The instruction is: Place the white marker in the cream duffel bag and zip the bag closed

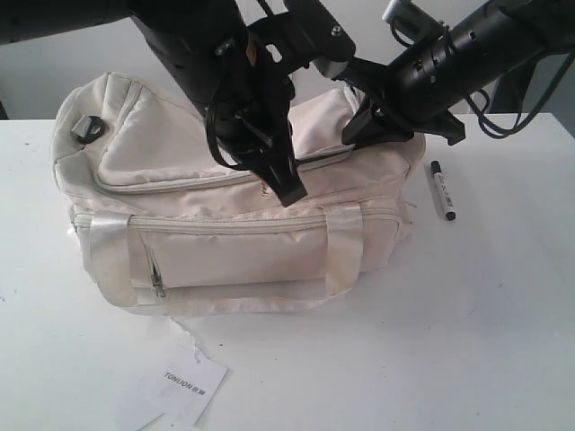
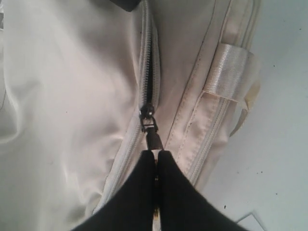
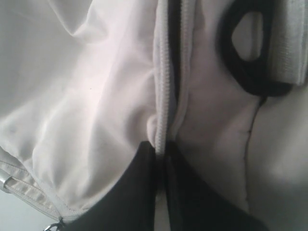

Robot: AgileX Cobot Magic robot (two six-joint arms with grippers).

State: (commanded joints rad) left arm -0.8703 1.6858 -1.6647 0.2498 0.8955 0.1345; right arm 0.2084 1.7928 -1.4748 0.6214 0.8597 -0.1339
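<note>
The cream duffel bag (image 1: 225,206) lies on the white table, front pocket toward the camera. On its top, my left gripper (image 1: 286,190) (image 2: 157,153) is shut on the dark zipper pull (image 2: 152,137); beyond the slider the top zip (image 2: 147,62) gapes open. At the bag's right end, my right gripper (image 1: 382,121) (image 3: 161,151) is shut on the zip edge (image 3: 164,96), near a black strap ring (image 3: 245,57). The white marker (image 1: 442,190) lies on the table right of the bag, apart from both grippers.
A white paper tag (image 1: 184,386) with print lies near the table's front edge. A black strap clip (image 1: 88,127) sits on the bag's left end. Both arms reach down to the bag's top. Bare table (image 1: 485,314) stretches right of the bag.
</note>
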